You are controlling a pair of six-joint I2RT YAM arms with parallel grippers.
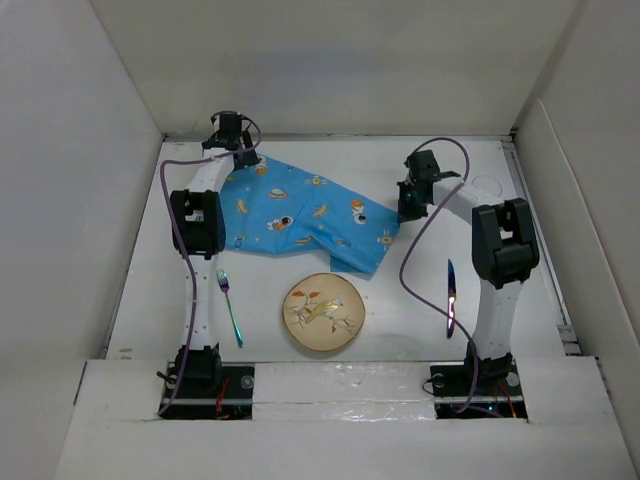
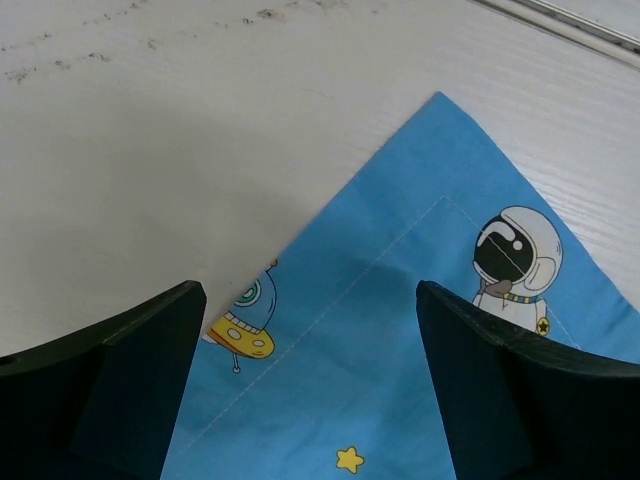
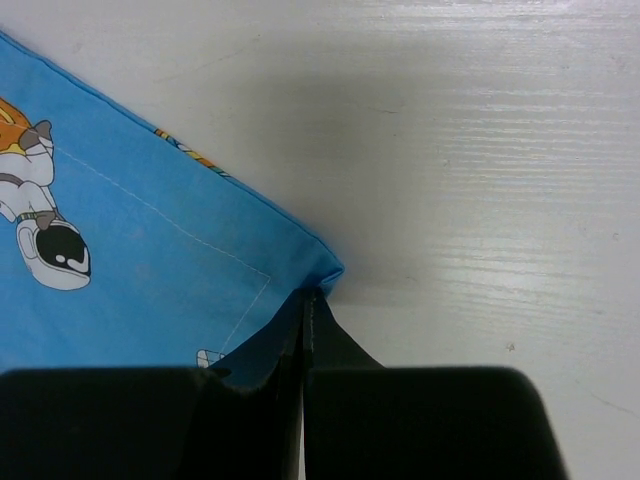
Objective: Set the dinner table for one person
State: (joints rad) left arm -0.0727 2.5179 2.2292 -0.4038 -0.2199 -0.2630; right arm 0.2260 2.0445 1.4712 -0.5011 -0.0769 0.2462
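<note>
A blue astronaut-print cloth mat (image 1: 300, 215) lies crumpled across the far half of the white dinner table (image 1: 400, 310). My left gripper (image 1: 240, 160) is open above the mat's far left corner (image 2: 400, 300), its fingers (image 2: 110, 390) apart on either side of the cloth. My right gripper (image 1: 408, 205) is shut on the mat's right corner (image 3: 310, 280). A round plate (image 1: 323, 312) with a bird picture lies at the near centre. A fork (image 1: 230, 308) lies left of the plate. A knife (image 1: 451, 297) lies to the right, by the right arm.
White panels (image 1: 80, 200) wall the table on the left, back and right. The arm bases (image 1: 200, 375) stand at the near edge. A purple cable (image 1: 415, 270) hangs from the right arm over the table.
</note>
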